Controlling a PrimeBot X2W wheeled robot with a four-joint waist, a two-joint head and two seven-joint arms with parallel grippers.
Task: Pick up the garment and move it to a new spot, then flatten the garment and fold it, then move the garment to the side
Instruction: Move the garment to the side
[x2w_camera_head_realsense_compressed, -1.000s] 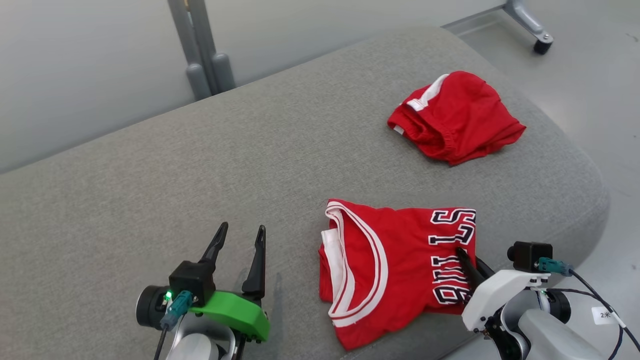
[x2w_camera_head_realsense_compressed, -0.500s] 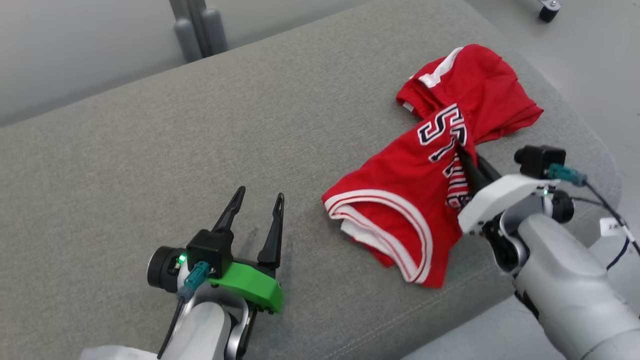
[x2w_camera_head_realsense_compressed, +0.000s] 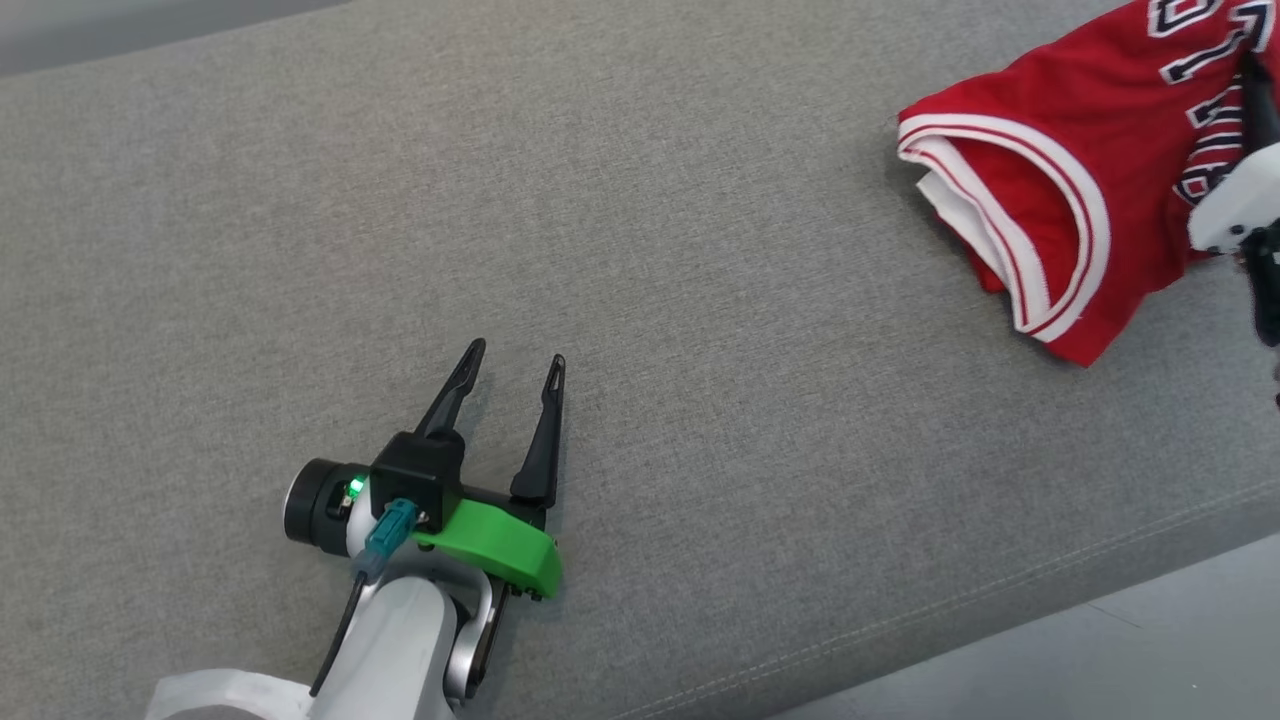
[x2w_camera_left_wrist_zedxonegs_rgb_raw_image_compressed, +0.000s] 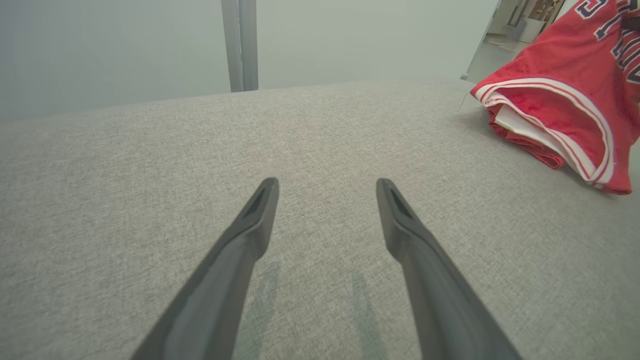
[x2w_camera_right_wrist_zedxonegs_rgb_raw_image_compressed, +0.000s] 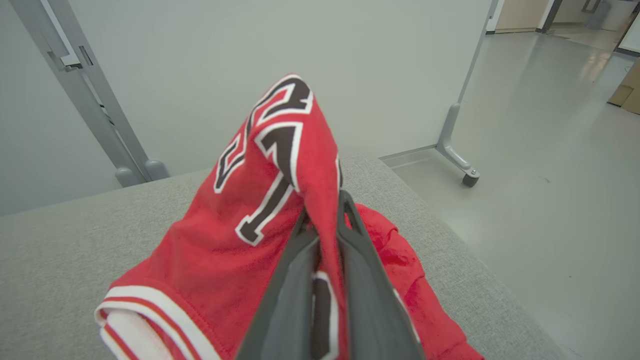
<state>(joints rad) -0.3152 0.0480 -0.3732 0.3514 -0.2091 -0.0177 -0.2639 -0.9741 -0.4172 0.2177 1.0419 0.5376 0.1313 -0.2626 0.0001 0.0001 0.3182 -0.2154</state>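
Note:
The garment is a red jersey (x2w_camera_head_realsense_compressed: 1060, 160) with white-trimmed openings and dark lettering. It hangs bunched at the head view's upper right, its lower fold resting on the grey cushion. My right gripper (x2w_camera_head_realsense_compressed: 1256, 90) is at that view's right edge. The right wrist view shows this gripper (x2w_camera_right_wrist_zedxonegs_rgb_raw_image_compressed: 324, 210) shut on a raised fold of the jersey (x2w_camera_right_wrist_zedxonegs_rgb_raw_image_compressed: 240, 240), with cloth pinched between the fingers. My left gripper (x2w_camera_head_realsense_compressed: 517, 352) stands open low on the cushion, far to the jersey's left. Nothing is between its fingers (x2w_camera_left_wrist_zedxonegs_rgb_raw_image_compressed: 250, 235). From the left wrist, the jersey (x2w_camera_left_wrist_zedxonegs_rgb_raw_image_compressed: 565, 100) sits up at the right.
A broad grey upholstered cushion (x2w_camera_head_realsense_compressed: 700, 250) carries everything; its front edge meets the floor (x2w_camera_head_realsense_compressed: 1100, 660) at lower right. Another red garment (x2w_camera_right_wrist_zedxonegs_rgb_raw_image_compressed: 400, 260) lies just beyond the held jersey. A grey partition post (x2w_camera_left_wrist_zedxonegs_rgb_raw_image_compressed: 240, 45) and a wheeled foot (x2w_camera_right_wrist_zedxonegs_rgb_raw_image_compressed: 462, 167) stand behind.
The head camera has tilted down and swung left. My right gripper has lifted the jersey off its flat spot and carried it away toward the other red garment. The left gripper stays open.

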